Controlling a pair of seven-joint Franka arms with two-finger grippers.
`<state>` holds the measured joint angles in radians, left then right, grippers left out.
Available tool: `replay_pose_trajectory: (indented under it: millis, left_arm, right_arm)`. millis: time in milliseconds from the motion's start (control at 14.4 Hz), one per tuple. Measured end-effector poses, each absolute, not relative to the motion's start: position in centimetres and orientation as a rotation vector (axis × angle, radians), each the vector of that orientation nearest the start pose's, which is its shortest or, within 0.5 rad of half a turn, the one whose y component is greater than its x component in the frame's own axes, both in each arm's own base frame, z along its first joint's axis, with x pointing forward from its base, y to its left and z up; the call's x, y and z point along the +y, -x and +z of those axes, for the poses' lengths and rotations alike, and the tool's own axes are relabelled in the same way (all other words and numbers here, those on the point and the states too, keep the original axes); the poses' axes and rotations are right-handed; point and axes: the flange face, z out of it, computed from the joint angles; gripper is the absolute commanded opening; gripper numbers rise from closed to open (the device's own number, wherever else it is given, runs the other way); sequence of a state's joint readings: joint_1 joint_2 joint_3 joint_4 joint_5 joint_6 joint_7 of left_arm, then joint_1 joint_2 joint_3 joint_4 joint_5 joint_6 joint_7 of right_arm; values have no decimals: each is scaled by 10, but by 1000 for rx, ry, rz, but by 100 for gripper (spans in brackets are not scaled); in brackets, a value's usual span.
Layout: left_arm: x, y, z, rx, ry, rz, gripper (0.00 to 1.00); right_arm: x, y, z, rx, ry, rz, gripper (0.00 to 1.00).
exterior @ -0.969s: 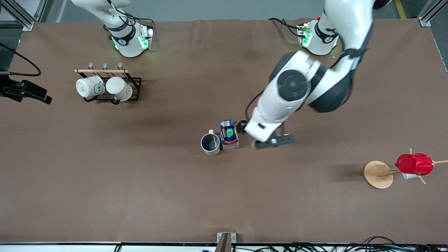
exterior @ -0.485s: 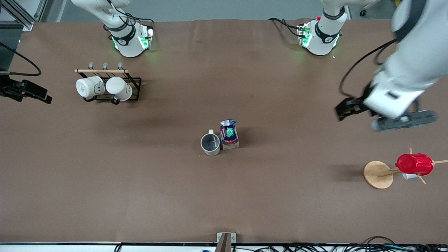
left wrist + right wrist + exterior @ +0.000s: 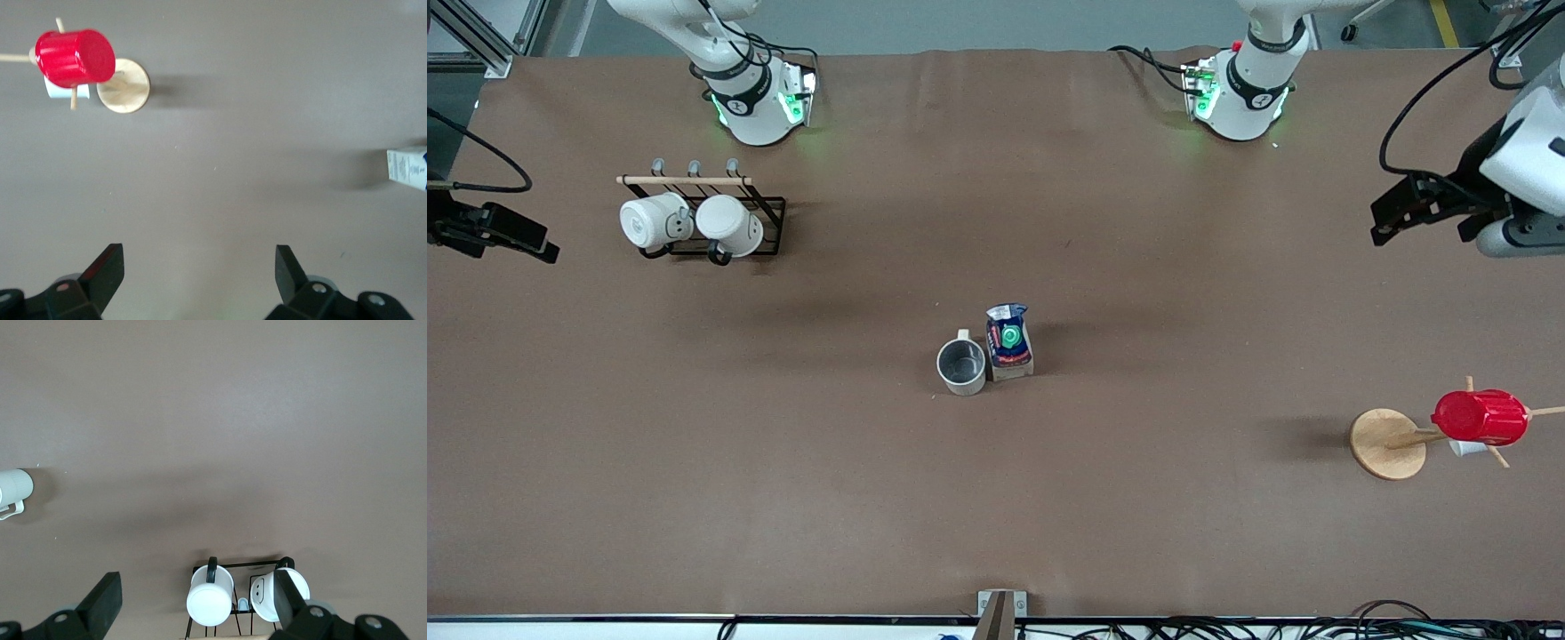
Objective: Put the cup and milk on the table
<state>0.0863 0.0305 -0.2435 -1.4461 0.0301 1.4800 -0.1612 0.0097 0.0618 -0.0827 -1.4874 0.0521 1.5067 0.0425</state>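
The cup (image 3: 961, 365) stands upright on the brown table (image 3: 996, 498) near its middle, dark inside showing. The milk (image 3: 1009, 340) stands upright right beside it, green cap on top. The milk's edge shows in the left wrist view (image 3: 407, 168), and the cup's side shows in the right wrist view (image 3: 13, 488). My left gripper (image 3: 1507, 238) is open and empty, up in the air over the left arm's end of the table, far from both; in its own view (image 3: 197, 273) only bare table lies between the fingers. My right gripper (image 3: 198, 603) is open and empty over the mug rack.
A black wire rack (image 3: 769, 206) with two white mugs (image 3: 654, 220) stands near the right arm's base. A red ribbed cup (image 3: 1480, 417) hangs on a wooden peg stand (image 3: 1387, 443) at the left arm's end; it also shows in the left wrist view (image 3: 73, 58).
My left arm has swung away from beside the milk to the left arm's end of the table, rising, gripper open. The cup and the milk have stayed in place.
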Motion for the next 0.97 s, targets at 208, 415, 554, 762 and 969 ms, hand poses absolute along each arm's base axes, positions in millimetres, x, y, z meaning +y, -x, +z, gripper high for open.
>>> replay_pose_trajectory:
  millis: [208,415,554,762,969]
  left_arm:
    - [-70,-521,654,-32,3161,18,100]
    - [-69,-504,656,-27,3162,12,100]
    - [-73,-501,658,-16,3162,4,100]
    - [-74,-501,657,-14,3160,7,100]
    - [-76,-501,657,-3,3142,8,100]
  right_arm:
    - [-34,-566,623,174,3088,70,100]
    - [-34,-566,623,174,3088,75,100]
    - [-34,-565,623,174,3088,76,100]
    - [-34,-565,623,173,3088,76,100]
    - [-34,-565,623,172,3088,76,100]
